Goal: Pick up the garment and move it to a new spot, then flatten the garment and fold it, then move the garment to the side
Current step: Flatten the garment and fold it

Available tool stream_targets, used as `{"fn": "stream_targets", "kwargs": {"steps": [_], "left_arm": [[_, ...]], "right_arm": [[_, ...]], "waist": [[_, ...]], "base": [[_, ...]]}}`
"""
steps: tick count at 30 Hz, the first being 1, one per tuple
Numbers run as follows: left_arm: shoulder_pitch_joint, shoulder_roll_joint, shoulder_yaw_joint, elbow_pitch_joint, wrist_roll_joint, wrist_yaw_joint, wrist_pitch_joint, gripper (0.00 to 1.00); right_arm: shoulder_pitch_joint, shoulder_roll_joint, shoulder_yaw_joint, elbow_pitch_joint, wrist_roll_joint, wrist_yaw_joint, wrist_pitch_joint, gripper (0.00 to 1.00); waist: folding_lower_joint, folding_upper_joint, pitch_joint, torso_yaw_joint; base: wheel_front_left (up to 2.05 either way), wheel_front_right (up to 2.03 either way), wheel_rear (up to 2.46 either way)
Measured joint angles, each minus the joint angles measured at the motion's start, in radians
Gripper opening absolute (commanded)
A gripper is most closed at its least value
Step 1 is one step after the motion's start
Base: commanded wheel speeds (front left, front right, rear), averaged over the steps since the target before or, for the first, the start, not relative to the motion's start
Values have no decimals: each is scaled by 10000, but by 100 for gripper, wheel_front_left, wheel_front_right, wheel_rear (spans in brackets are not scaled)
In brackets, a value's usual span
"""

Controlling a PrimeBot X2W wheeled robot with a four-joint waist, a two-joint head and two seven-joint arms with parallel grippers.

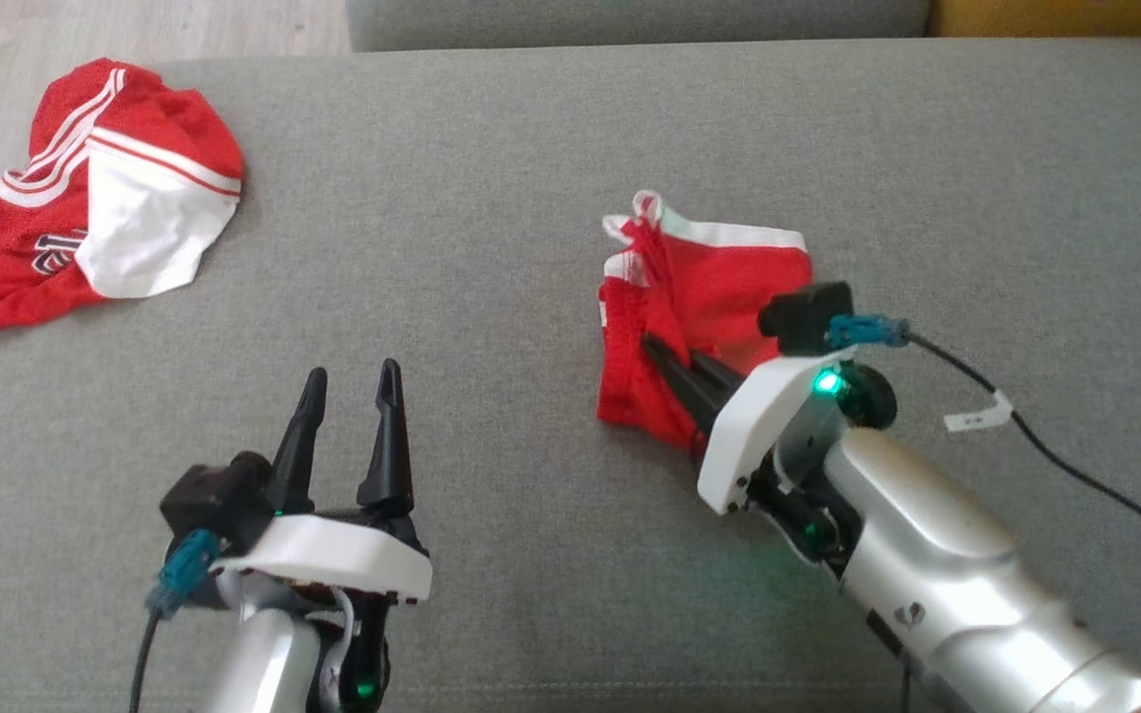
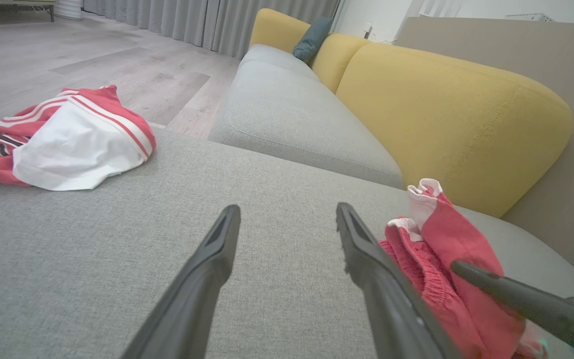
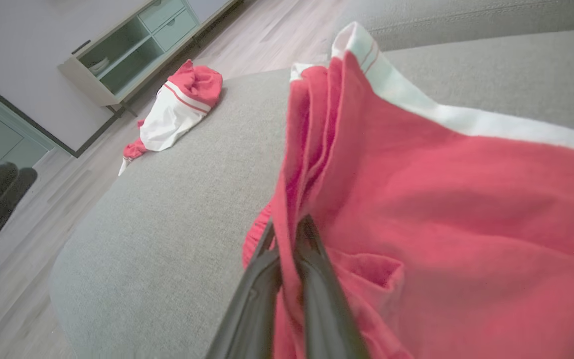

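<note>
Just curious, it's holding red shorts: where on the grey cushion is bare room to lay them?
Widest: the cushion between the jersey and the shorts, ahead of the open left gripper. Also the far right corner, beyond the shorts. Crowded: the left edge under the jersey, and around the right gripper, shut on the shorts, with its cable.

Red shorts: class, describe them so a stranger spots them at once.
On the wide grey cushion, look right of centre, where the right hand is shut on bunched cloth. Those red shorts are plain with white edging; the jersey at the far left has stripes, lettering and a white panel.
</note>
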Motion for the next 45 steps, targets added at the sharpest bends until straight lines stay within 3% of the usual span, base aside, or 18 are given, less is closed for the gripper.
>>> {"fn": "stream_targets", "kwargs": {"steps": [1, 2, 3, 13, 19, 25, 26, 27, 29, 31, 45], "left_arm": [[0, -4, -2, 12, 0, 0, 0, 100], [4, -8, 0, 25, -2, 0, 0, 100], [11, -10, 0, 33, -17, 2, 0, 100], [128, -23, -69, 69, -98, 0, 0, 100], [302, -27, -180, 102, -100, 0, 0, 100], [294, -31, -401, 102, -100, 0, 2, 100], [294, -31, -401, 102, -100, 0, 2, 100], [284, -31, -405, 104, -100, 0, 2, 100], [256, -31, -412, 104, -100, 0, 2, 100], [248, -31, -414, 104, -100, 2, 0, 100], [-84, -33, -395, 105, -100, 0, 0, 100]], "right_arm": [[42, 35, 27, 52, -12, 0, 0, 13], [82, 59, 42, 58, -12, 0, 0, 51], [121, 77, 63, 44, -12, 0, -15, 100], [537, -48, -6, -1101, 117, 0, -773, 100], [871, -575, -1131, -1427, -132, 0, -1417, 100], [872, -849, -2029, -685, -1425, 0, -1570, 100], [872, -849, -2029, -685, -1425, 0, -1570, 83], [872, -848, -2054, -573, -1626, 0, -1570, 57], [872, -846, -1975, -362, -2050, 0, -1511, 22], [872, -842, -1753, -132, -2408, 0, -1392, 0], [575, -554, 29, 976, -2500, 0, -1570, 0]], "waist": [[0, 0, -14, 7], [0, 0, -33, 6], [0, 0, -53, -1], [0, 0, -287, -352], [0, 0, -296, -584], [0, 0, -146, -608], [0, 0, -146, -608], [0, 0, -112, -589], [0, 0, -37, -534], [0, 0, 43, -459], [0, 0, 552, 113]], "base": [[0, 0, 0], [0, 0, 0], [0, 0, 0], [0, 0, 0], [0, 0, 0], [0, 0, 0], [0, 0, 0], [0, 0, 0], [0, 0, 0], [0, 0, 0], [0, 0, 0]]}}
